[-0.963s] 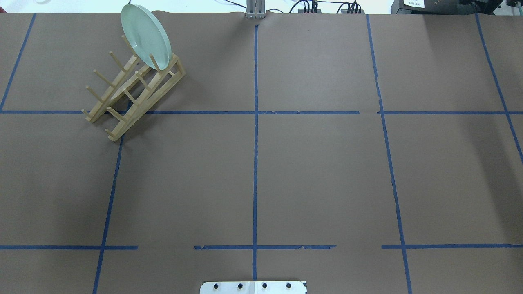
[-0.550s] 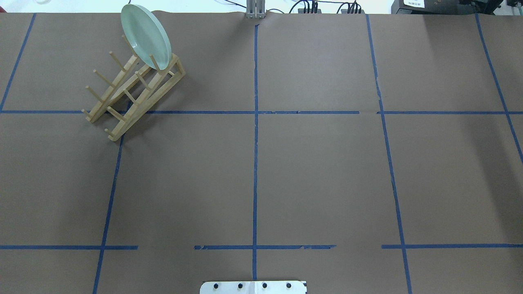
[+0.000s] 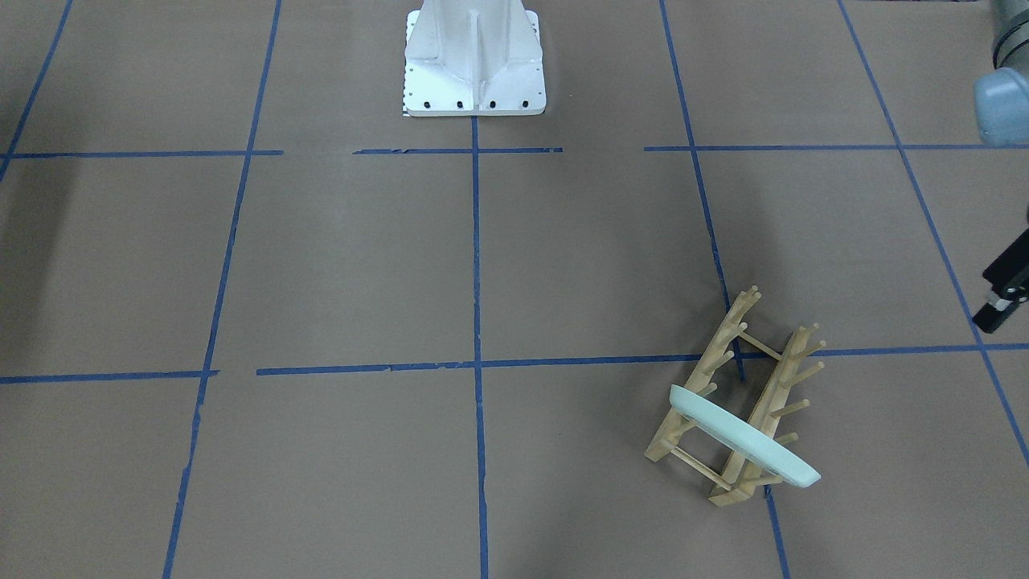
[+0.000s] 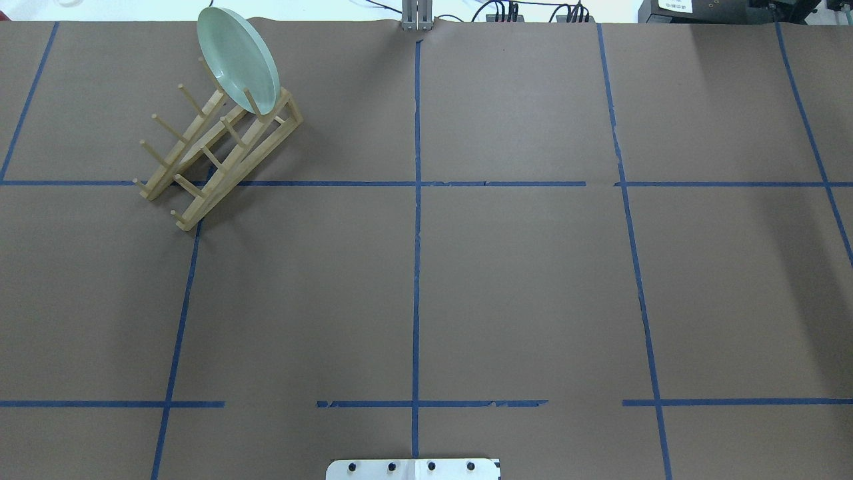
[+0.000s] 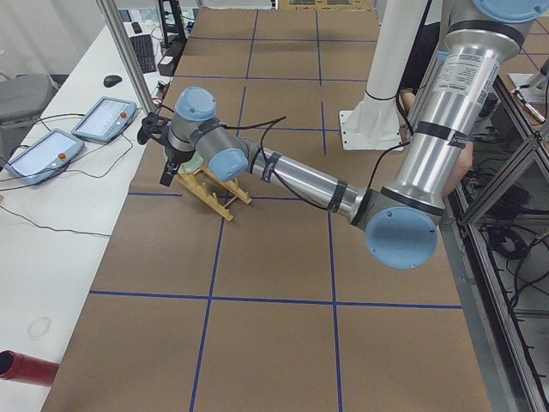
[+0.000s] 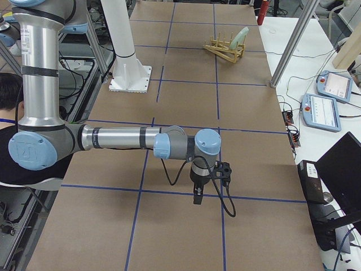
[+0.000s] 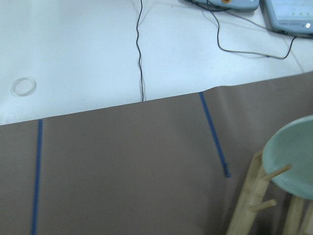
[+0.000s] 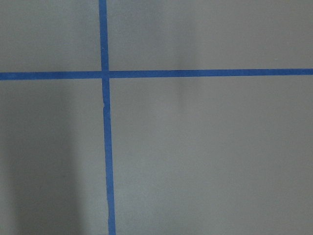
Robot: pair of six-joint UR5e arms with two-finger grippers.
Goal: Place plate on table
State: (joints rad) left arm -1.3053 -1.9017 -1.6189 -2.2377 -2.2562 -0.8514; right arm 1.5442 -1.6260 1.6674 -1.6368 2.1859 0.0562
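Note:
The pale mint-green plate (image 4: 238, 59) stands on edge in the end slot of a light wooden peg rack (image 4: 213, 153) at the table's (image 4: 520, 280) far left. It also shows in the front view (image 3: 744, 438), the right-side view (image 6: 241, 35) and the left wrist view (image 7: 293, 156). My left gripper (image 5: 169, 172) hovers beside the rack, apart from the plate. Only a black part of it shows at the front view's right edge (image 3: 999, 305), so I cannot tell whether it is open. My right gripper (image 6: 196, 195) hangs over bare table far from the rack. I cannot tell its state.
The white robot base (image 3: 474, 60) stands at the near middle edge. A white bench (image 7: 73, 49) with teach pendants (image 5: 103, 116) and cables lies beyond the table's far edge. A red cylinder (image 5: 26, 367) lies on that bench. A metal post (image 5: 129, 60) stands near the rack.

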